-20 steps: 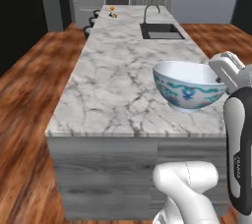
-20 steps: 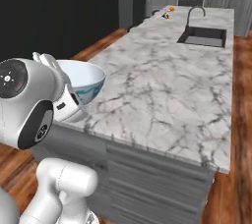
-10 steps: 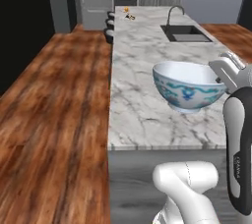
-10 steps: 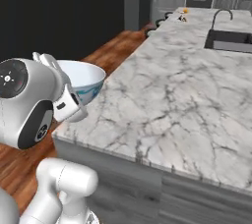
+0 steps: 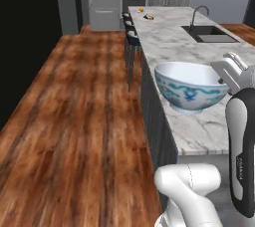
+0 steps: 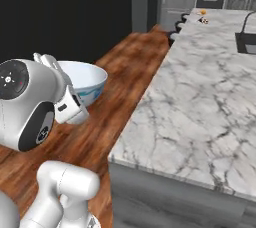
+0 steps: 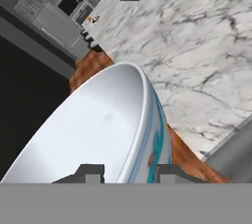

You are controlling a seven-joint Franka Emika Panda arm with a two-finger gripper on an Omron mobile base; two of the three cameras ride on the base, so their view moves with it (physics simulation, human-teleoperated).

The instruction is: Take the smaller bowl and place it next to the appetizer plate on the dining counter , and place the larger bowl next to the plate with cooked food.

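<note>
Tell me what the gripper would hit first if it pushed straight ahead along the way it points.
Nothing new at once: the gripper is already shut on the rim of the larger bowl. Past the bowl, the hand view looks down on the dining counter, probably the first surface met, though depth is unclear.

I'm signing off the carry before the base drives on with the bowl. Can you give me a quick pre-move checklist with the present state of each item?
1. Tool closed on the rim of the larger bowl: ok.
2. One finger inside the rim, one outside: ok.
3. Bowl empty, nothing to spill: ok.
4. Bowl held level: cannot tell.
5. Dining counter bare near the robot: ok.
6. Plate with cooked food located: cannot tell; small items at the far end are too small to identify.
</note>
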